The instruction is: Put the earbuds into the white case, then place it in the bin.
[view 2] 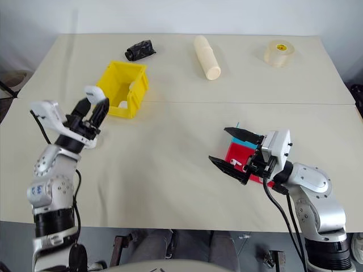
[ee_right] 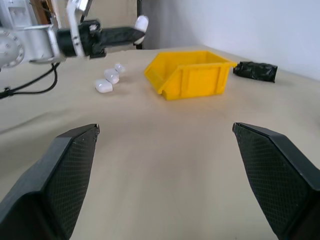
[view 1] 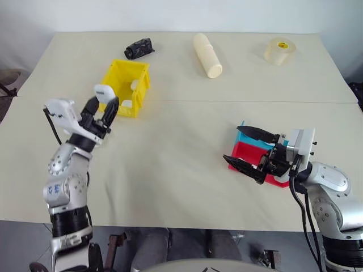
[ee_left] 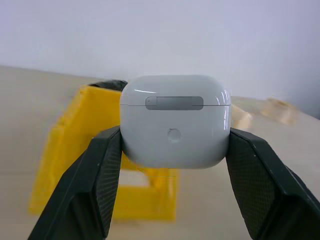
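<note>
Jaws of the left gripper [view 1: 104, 107] are pinching the white case [ee_left: 175, 121] by its two sides, lid seam closed and level, hinge plate facing the wrist camera; jaws of the right gripper [view 1: 254, 153] are standing wide apart with nothing between them, hovering in front of the red tray [view 1: 252, 153] and teal tray [view 1: 248, 136]. Case is being held in the air just beside the near left corner of the bin [view 1: 126, 86], not yet over its opening. Judgement: step in hand is the drop into the bin; to do it well the left arm should be carrying the case forward and right until it is sitting over the bin's interior, clear of the rim, lowering before the fingers part so the glossy shell is not bouncing out over the cut-down front. Other white cases [ee_right: 109, 80] are lying on the table [view 1: 187, 130] near the bin in the right wrist view, and pale items are showing inside the bin. Hard to make out: whether the earbuds are inside the closed case, since nothing of its interior is showing; the trays' contents are blocked by the right gripper
</note>
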`<state>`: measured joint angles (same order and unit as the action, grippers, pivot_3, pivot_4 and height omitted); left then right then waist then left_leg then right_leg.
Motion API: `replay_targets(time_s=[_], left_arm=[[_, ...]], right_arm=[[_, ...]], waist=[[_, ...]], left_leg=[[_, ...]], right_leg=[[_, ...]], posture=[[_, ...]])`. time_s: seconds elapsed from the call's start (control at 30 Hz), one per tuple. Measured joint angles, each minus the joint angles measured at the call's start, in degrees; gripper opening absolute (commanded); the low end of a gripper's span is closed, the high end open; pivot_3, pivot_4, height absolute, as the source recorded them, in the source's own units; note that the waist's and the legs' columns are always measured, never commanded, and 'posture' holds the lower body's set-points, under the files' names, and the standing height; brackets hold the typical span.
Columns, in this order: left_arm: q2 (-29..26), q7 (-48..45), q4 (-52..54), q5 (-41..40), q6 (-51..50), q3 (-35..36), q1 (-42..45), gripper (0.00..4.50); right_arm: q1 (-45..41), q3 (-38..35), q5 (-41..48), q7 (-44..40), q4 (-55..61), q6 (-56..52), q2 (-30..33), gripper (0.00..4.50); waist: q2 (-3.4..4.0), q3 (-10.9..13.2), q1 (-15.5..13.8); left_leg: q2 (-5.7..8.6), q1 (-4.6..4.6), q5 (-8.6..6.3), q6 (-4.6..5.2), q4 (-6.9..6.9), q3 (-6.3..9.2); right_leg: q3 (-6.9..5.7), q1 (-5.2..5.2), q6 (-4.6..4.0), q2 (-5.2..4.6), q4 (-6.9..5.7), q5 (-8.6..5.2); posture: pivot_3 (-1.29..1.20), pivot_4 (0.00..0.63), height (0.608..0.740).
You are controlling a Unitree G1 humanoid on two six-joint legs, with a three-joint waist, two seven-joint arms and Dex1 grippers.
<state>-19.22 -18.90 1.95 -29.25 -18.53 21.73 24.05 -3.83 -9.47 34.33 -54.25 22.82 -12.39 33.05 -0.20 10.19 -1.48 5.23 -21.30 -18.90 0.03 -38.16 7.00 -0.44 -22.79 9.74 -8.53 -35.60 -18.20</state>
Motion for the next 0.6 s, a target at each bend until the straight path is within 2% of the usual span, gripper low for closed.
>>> replay_targets(time_s=[0.1,0.33,0.4,0.5,0.6], left_arm=[[-2.4,1.8,-9.0,3.3,0.1,-0.9,5.7,2.76],[-3.9,1.0,-31.6,10.4,5.3,-5.4,19.9,2.76],[-4.6,0.0,-35.7,11.3,5.4,-6.1,21.8,3.49],[-5.4,-0.7,-38.8,11.9,5.2,-6.4,22.7,4.32],[-7.7,-2.7,-38.0,12.3,4.2,-7.0,22.5,4.46]], right_arm=[[-0.1,0.4,-0.7,0.2,-0.5,0.2,-0.1,4.48],[-1.7,2.0,-1.8,0.7,-0.9,1.0,-0.7,4.48],[-1.9,2.5,-2.1,0.9,-0.9,1.0,-1.0,4.5],[-2.1,2.8,-2.3,1.2,-0.9,1.0,-1.1,4.5],[-2.0,2.9,-2.3,1.3,-0.9,1.1,-1.1,4.5]], waist=[[0.0,0.0,0.1],[-0.1,0.1,0.4],[-0.11,0.1,0.7],[-0.12,0.1,1.0],[-0.14,0.1,1.2]], left_leg=[[0.07,0.0,0.0,0.0,0.03,0.0],[0.1,-0.01,0.0,-0.01,0.06,-0.02],[0.09,-0.01,0.0,-0.01,0.1,-0.04],[0.08,-0.02,0.0,-0.01,0.11,-0.04],[0.05,-0.02,0.0,-0.01,0.09,-0.03]], right_leg=[[-0.02,-0.02,0.0,0.02,0.01,0.0],[-0.05,-0.06,0.0,0.04,0.01,0.0],[-0.06,-0.1,0.0,0.04,0.0,0.0],[-0.07,-0.15,0.0,0.02,-0.04,0.0],[-0.08,-0.15,0.0,0.02,-0.1,0.0]], posture=[[0.0,0.15,0.74],[0.0,0.15,0.74],[0.0,0.15,0.74],[0.0,0.15,0.74],[0.0,0.15,0.74]])
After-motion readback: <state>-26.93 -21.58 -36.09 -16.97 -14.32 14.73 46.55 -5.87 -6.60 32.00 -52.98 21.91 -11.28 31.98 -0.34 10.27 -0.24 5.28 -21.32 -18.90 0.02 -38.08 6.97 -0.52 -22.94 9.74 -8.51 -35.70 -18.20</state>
